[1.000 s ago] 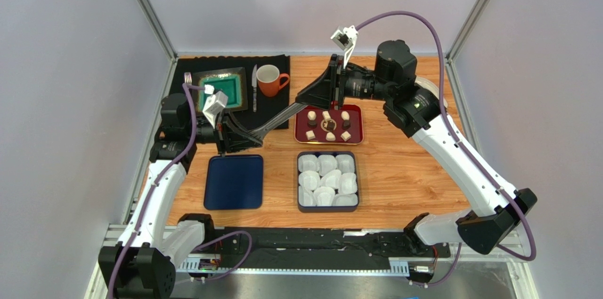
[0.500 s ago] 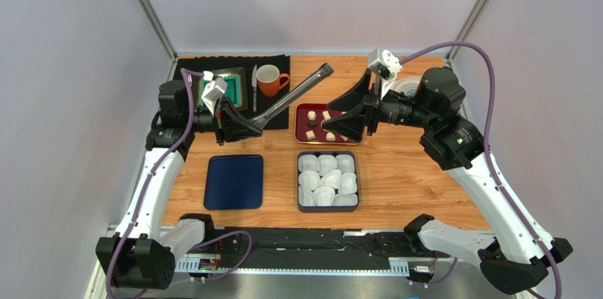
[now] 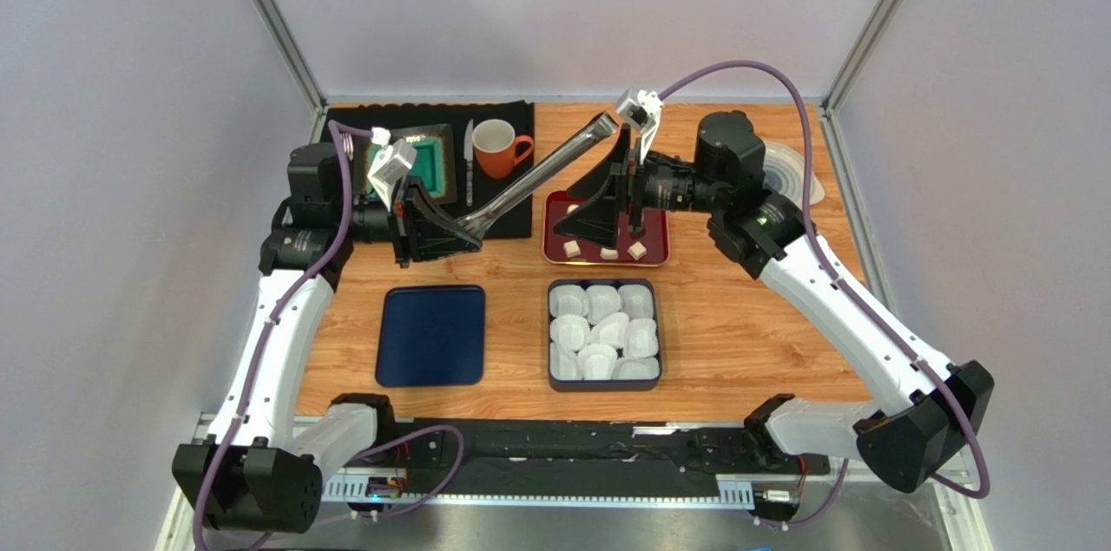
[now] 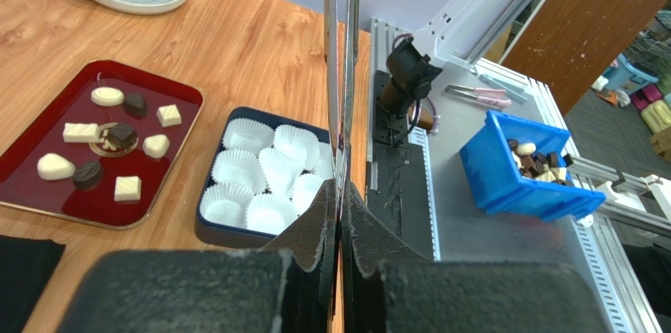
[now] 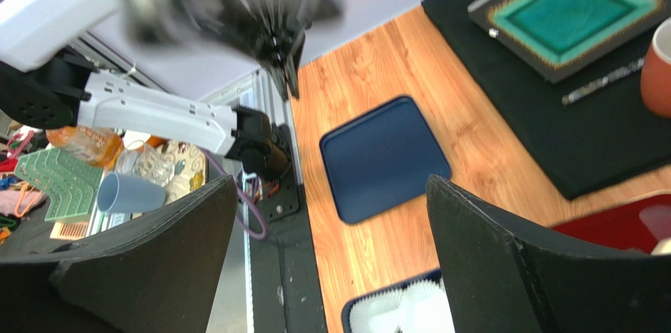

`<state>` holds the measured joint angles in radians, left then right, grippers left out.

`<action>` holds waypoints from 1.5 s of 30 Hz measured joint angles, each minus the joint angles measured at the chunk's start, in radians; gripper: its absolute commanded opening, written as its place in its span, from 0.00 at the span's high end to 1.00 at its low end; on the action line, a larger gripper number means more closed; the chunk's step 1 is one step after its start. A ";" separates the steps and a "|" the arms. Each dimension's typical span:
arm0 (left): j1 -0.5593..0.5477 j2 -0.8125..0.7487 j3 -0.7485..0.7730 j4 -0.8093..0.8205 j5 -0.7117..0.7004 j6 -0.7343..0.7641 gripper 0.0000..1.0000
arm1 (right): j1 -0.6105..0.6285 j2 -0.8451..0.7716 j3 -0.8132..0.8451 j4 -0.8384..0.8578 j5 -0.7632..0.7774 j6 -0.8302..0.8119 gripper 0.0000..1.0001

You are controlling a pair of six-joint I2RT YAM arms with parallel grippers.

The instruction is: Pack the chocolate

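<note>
Your right pincer (image 5: 331, 191) swung back over the red tray (image 4: 169, 180) and spread wide, holding nothing. Your left pincer (image 4: 340, 223) stayed pinched on the tongs (image 4: 340, 73). Nothing was packed: the chocolates (image 4: 168, 115), dark brown and cream cubes and ovals, lay below the right pincer, all in the tray.

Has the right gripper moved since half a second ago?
Yes: the right gripper shifted left across the red tray, toward the orange mug.
</note>
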<state>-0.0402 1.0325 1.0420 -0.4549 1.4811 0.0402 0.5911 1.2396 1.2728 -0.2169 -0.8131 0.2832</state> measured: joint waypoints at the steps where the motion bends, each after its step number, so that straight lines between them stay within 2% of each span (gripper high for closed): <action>1: -0.001 0.000 0.000 -0.007 0.000 0.004 0.99 | 0.000 0.002 0.000 0.023 0.000 0.011 0.07; 7: -0.005 0.000 0.000 -0.041 -0.002 0.022 0.99 | 0.011 0.007 0.000 0.159 0.001 0.053 0.11; 15: -0.006 0.000 0.000 -0.060 -0.002 0.031 0.98 | 0.042 0.066 0.001 0.214 0.016 0.054 0.21; 18: -0.006 0.000 0.000 -0.068 -0.003 0.033 0.98 | 0.042 0.077 0.002 0.217 0.027 0.055 0.26; 22: -0.006 0.000 0.000 -0.073 -0.006 0.033 0.98 | 0.042 0.079 0.022 0.211 0.039 0.040 0.39; 28: -0.008 0.000 0.000 -0.080 -0.006 0.034 0.98 | 0.042 0.076 0.062 0.217 0.067 0.014 0.49; 33: -0.011 -0.003 0.000 -0.081 -0.006 0.034 0.98 | 0.042 0.074 0.062 0.238 0.080 0.019 0.53; 37: -0.011 -0.005 0.000 -0.081 -0.007 0.034 0.98 | 0.041 0.074 0.062 0.257 0.069 0.033 0.61; 39: -0.011 -0.005 0.000 -0.081 -0.014 0.035 0.98 | 0.041 0.074 0.062 0.266 0.055 0.044 0.61; 41: -0.011 -0.006 0.000 -0.080 -0.013 0.037 0.98 | 0.040 0.074 0.062 0.280 0.043 0.053 0.56; 45: -0.013 -0.009 0.000 -0.081 -0.013 0.036 0.98 | 0.037 0.074 0.062 0.286 0.029 0.062 0.39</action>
<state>-0.0532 1.0233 1.0424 -0.5358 1.4685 0.0765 0.6285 1.3136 1.3346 0.0696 -0.7841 0.3450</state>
